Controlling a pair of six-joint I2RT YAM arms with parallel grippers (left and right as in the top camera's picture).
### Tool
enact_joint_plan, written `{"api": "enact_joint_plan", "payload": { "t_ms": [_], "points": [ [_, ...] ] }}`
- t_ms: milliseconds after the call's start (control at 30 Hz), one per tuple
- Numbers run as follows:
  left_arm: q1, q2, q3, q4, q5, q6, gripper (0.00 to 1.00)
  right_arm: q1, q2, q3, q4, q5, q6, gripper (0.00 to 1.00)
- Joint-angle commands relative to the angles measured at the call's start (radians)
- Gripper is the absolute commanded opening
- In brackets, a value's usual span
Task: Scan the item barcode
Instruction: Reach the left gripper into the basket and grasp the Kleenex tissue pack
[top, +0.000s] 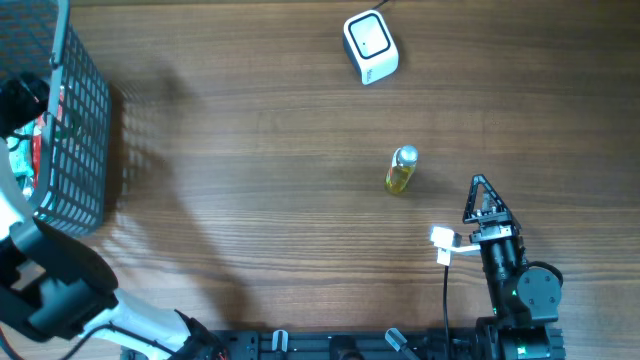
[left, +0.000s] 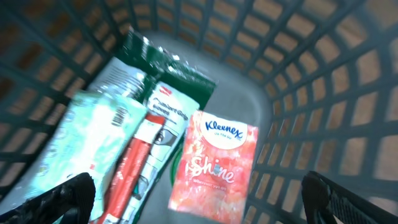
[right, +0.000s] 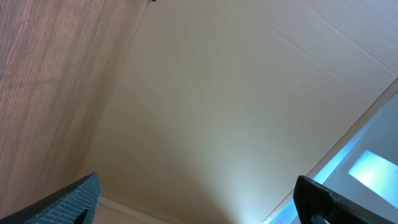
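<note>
The left gripper (left: 199, 208) hangs inside the dark grey plastic lattice basket (top: 85, 110) at the 9 o'clock edge of the wooden table (top: 250, 150). Its jaws are spread wide, one finger at each lower corner of the left wrist view, gripping nothing. Directly between them, on the basket floor, lies the coral-pink Kleenex tissue pack (left: 214, 167), flat and face up. At its 9 o'clock side lies a red tube (left: 127, 171), then a pale mint packet (left: 81, 146). At 11 o'clock lie overlapping dark green foil packets (left: 168, 71).

The small yellow bottle with a silver cap (top: 401, 170) stands on the bare table, at 10 o'clock from the right gripper (top: 483, 195) and apart from it. That gripper's jaws also stand apart and empty. The white box-shaped barcode scanner (top: 370, 46) sits at 12 o'clock from the bottle, near the far edge.

"Kleenex" and "Shine" read clearly on the pink pack. Print on the other packets is too blurred to read.

The overhead view cuts off most of the basket, and its wall hides the contents. The right wrist view shows only table edge and a pale surface.
</note>
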Motion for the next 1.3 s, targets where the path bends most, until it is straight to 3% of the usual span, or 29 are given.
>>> {"api": "enact_joint_plan", "payload": {
  "t_ms": [0, 700, 967, 1067, 1267],
  "points": [
    [-0.003, 0.061, 0.006, -0.019, 0.035, 0.094, 1.00, 0.003, -0.002, 0.000, 0.002, -0.013, -0.042, 1.00],
    [-0.003, 0.229, 0.005, 0.005, 0.088, 0.119, 0.99, 0.003, -0.002, 0.000, 0.002, -0.013, -0.042, 1.00],
    [-0.003, 0.260, 0.005, 0.008, 0.088, 0.119, 0.86, 0.003, -0.002, 0.000, 0.002, -0.013, -0.042, 1.00],
    [-0.003, 0.260, 0.005, 0.017, 0.088, 0.119, 0.69, 0.003, -0.002, 0.000, 0.002, -0.013, -0.042, 1.00],
    [-0.003, 0.226, 0.005, 0.025, 0.088, 0.118, 0.60, 0.003, -0.002, 0.000, 0.002, -0.013, -0.042, 1.00]
  ]
}}
